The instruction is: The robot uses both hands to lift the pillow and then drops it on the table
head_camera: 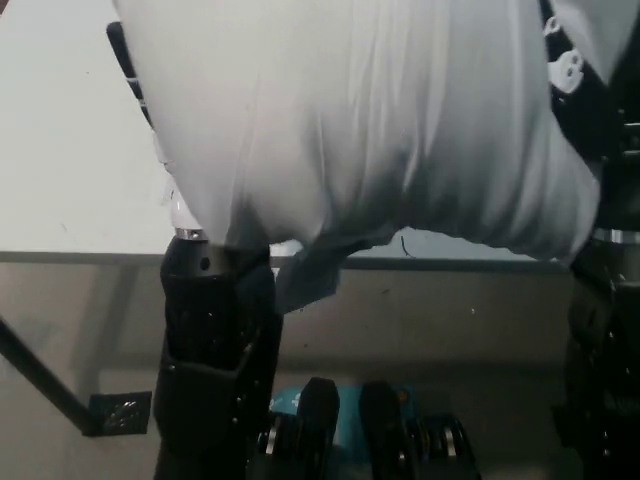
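Lifting is where I am, with the pillow [380,130] raised close under the camera, above the table's [70,180] near edge. My left hand [135,70] presses its left flank, my right hand [580,80] its right; I cannot tell how either hand's fingers sit. I want equal squeeze from both sides. Its long axis runs left to right, sagging toward me.
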